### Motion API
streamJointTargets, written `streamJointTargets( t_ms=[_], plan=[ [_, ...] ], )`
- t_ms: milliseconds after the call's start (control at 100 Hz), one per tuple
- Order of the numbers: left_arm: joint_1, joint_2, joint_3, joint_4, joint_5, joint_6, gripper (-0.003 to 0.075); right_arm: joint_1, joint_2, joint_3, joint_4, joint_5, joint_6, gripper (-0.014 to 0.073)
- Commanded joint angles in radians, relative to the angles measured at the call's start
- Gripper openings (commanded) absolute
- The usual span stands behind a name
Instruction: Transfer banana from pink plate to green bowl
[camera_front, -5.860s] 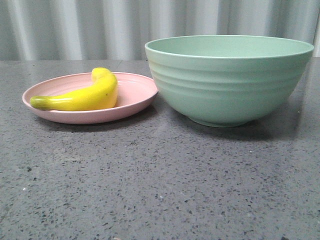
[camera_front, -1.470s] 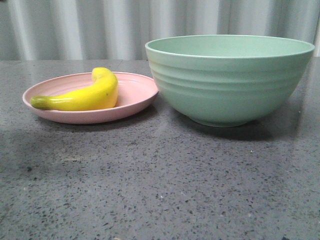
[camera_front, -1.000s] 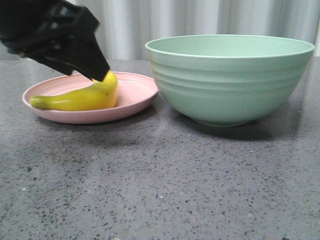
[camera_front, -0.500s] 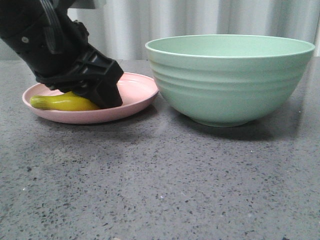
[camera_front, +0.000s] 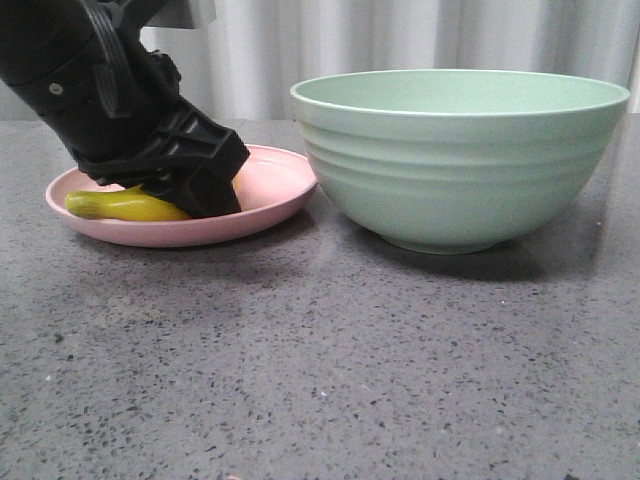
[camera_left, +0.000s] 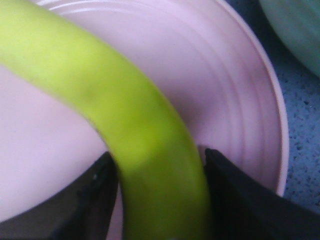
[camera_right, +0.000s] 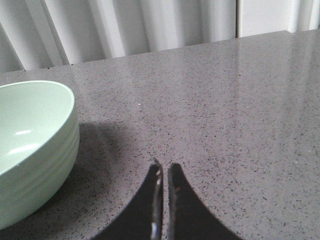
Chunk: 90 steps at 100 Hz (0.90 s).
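The banana (camera_front: 125, 205) lies in the pink plate (camera_front: 270, 185) at the left; its greenish stem end and part of its yellow body show in the front view, the rest is behind my left gripper (camera_front: 200, 190). In the left wrist view the banana (camera_left: 140, 130) runs between my two black fingers (camera_left: 95, 200), which touch it on both sides over the plate (camera_left: 225, 75). The green bowl (camera_front: 460, 170) stands right of the plate, with nothing visible inside it. My right gripper (camera_right: 164, 167) is shut and empty over bare table, with the bowl (camera_right: 30, 135) beside it.
The grey speckled table (camera_front: 320, 380) stretches in front of plate and bowl. A pale pleated curtain (camera_front: 400, 40) hangs behind the table. The bowl's rim stands much higher than the plate. The bowl's edge shows in the left wrist view (camera_left: 300, 25).
My left arm came in from the upper left and went down onto the plate, its fingers going round the banana. The banana's stem end has shifted slightly to the right. The bowl has not moved.
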Motion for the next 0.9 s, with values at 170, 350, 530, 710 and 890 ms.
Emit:
streamJointTargets(
  t_ms=[170, 350, 530, 710, 890],
  plan=[
    [-0.006, -0.038, -0.035, -0.006, -0.047, -0.003, 0.0196, 0.004, 0.017, -0.025, 0.007, -0.077, -0.005, -0.0062],
    [-0.006, -0.086, -0.043, -0.008, -0.025, -0.003, 0.0187, 0.017, 0.017, -0.025, 0.007, -0.02, -0.005, -0.0062],
    [-0.006, -0.174, -0.043, -0.026, -0.023, -0.003, 0.0187, 0.04, 0.017, -0.07, 0.005, 0.077, -0.005, -0.0062],
    [-0.035, -0.278, -0.043, -0.052, -0.04, -0.003, 0.0187, 0.04, 0.02, -0.149, 0.003, 0.175, -0.005, -0.0062],
    [-0.139, -0.338, -0.043, -0.052, -0.065, -0.003, 0.0186, 0.074, 0.069, -0.262, 0.001, 0.266, -0.012, -0.0061]
  ],
)
